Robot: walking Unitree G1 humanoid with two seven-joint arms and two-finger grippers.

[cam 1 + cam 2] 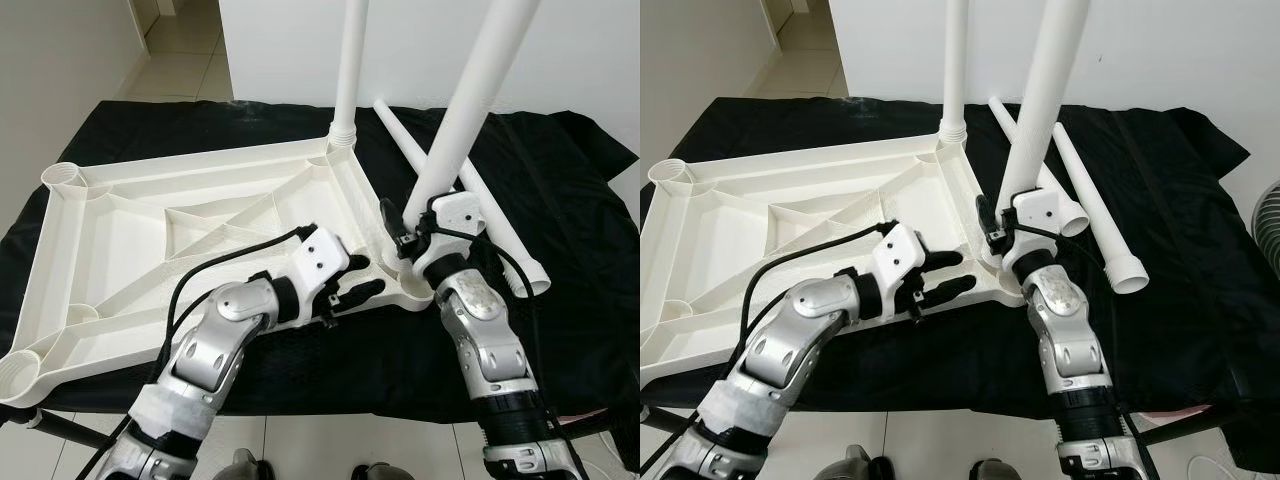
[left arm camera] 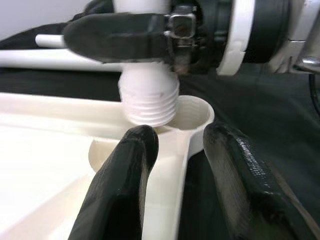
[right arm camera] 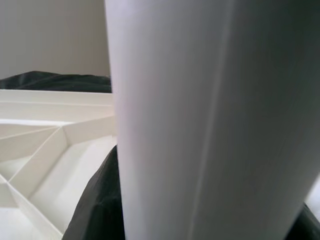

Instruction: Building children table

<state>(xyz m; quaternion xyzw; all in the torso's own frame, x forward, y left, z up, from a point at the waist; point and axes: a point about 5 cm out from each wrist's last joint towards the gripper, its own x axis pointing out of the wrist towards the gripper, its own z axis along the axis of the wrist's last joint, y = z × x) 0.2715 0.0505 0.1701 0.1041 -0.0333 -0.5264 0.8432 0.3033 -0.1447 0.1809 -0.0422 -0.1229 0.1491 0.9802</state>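
Right gripper [image 1: 400,232] clamps the tilted leg [image 1: 470,105], threaded end just above the socket [image 2: 192,117]; left gripper [image 1: 362,290], open, straddles that socket's rim.

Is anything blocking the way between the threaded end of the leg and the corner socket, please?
Nothing visible does. The leg, held by the right gripper, hangs with its threaded end just above the open socket; the left gripper straddles the tabletop edge beside it.
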